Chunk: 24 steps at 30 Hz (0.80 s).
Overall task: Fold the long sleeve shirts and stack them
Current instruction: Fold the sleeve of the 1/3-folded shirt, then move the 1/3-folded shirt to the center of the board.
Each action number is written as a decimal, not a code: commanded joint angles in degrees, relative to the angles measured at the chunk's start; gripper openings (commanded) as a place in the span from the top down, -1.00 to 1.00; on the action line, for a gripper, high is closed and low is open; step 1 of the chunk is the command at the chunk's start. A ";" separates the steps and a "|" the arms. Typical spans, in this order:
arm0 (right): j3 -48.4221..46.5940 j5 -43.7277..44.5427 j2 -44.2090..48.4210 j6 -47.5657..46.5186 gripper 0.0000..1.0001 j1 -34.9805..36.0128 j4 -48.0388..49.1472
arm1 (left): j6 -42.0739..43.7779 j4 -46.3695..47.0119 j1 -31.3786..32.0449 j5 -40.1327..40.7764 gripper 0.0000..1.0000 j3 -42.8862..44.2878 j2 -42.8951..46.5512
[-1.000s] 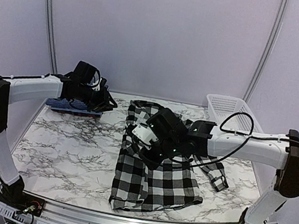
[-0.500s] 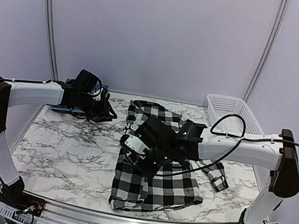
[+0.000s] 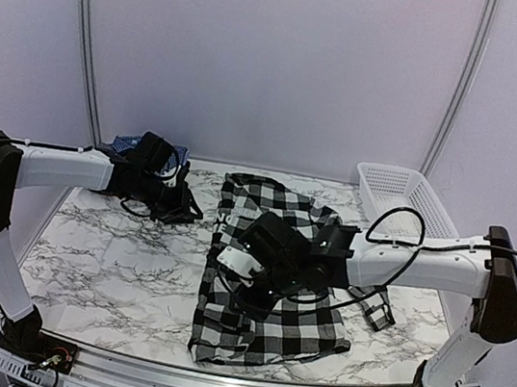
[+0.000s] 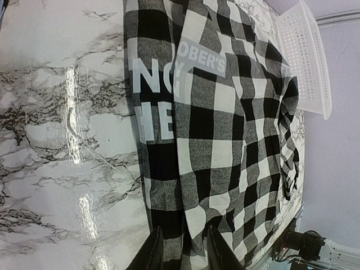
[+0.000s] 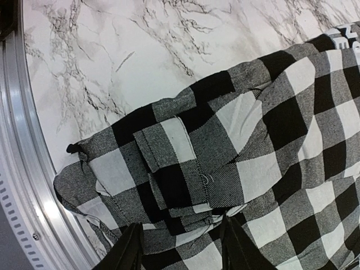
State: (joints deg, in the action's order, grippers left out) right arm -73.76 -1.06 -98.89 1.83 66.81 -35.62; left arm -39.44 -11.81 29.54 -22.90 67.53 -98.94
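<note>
A black-and-white checked long sleeve shirt [image 3: 316,329] lies flat mid-table, white lettering [image 4: 157,95] facing up. My right gripper [image 3: 249,289] hovers over its near left part, open, and a folded-in sleeve cuff [image 5: 174,163] lies loose on the shirt [image 5: 270,129] just under the right gripper [image 5: 183,253]. The other sleeve [image 3: 377,313] trails off to the right. My left gripper [image 3: 181,209] hangs open and empty by the shirt's far left edge; past the left gripper [image 4: 183,256] the flat shirt [image 4: 214,112] and bare table show. A folded dark blue shirt [image 3: 122,145] sits at the back left, partly behind the left arm.
A white mesh basket [image 3: 400,190] stands at the back right corner, also seen in the left wrist view as the basket [image 4: 306,62]. The metal front rail [image 5: 22,169] runs close to the shirt's near hem. White walls close in the back and sides.
The right gripper was shut on the sleeve and has opened, leaving the cuff on the shirt's near left part. The left arm moved a little toward the front.
</note>
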 commanded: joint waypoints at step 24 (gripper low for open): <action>10.20 -0.82 -4.73 17.37 0.85 -7.69 21.56 | -4.63 7.88 15.80 -1.12 0.04 -19.68 4.89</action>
State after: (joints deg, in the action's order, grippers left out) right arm -65.60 -1.43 -102.59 16.97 59.64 -17.61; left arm -42.92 -7.46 44.10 -22.61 48.23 -94.06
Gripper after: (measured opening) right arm 0.077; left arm 0.465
